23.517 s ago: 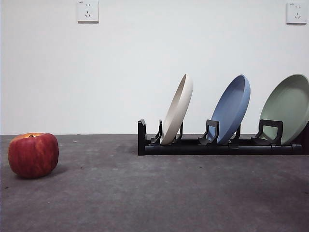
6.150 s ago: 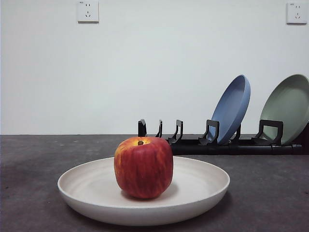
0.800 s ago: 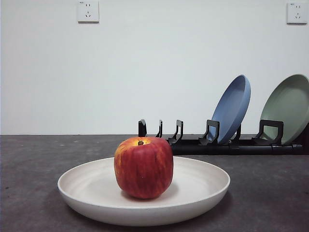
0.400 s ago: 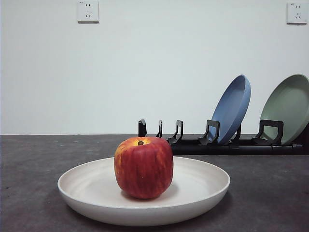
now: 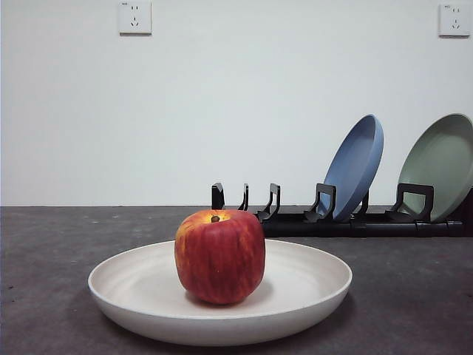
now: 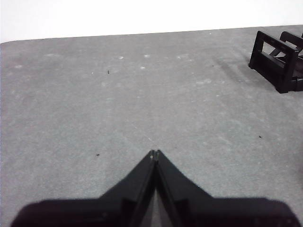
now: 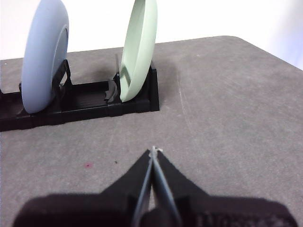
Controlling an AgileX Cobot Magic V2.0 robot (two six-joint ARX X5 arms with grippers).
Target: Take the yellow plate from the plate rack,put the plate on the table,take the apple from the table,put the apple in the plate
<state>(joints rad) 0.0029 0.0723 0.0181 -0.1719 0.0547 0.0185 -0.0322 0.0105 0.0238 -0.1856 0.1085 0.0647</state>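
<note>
you see the apple (image 5: 219,256) sitting upright in the middle of the yellow plate (image 5: 303,296), stem up, yellow-orange patch around the stem. the plate lies flat on the counter (image 5: 59,251), near the front camera, cream-white and much wider than the apple.

behind it the plate rack (image 5: 325,220) runs along the back of the counter. its leftmost slot stands bare. the blue plate (image 5: 355,166) leans in the next slot, the pale green plate (image 5: 441,166) in the one beyond, both tilted the same way. two wall sockets (image 5: 134,16) sit high on the white wall.

neither arm shows in the front view. your left pincer (image 6: 155,153) has its jaws pressed together, tips meeting, gripping nothing; it hangs over bare counter, with one end of the plate rack (image 6: 277,59) off to the side, well apart from it. your right pincer (image 7: 154,151) is likewise closed on nothing, tips touching, above bare counter; ahead of it the blue plate (image 7: 45,56) and pale green plate (image 7: 139,49) stand on edge in the rack (image 7: 90,104), near but not touching the pincer. apple and yellow plate do not appear in either wrist view.
</note>
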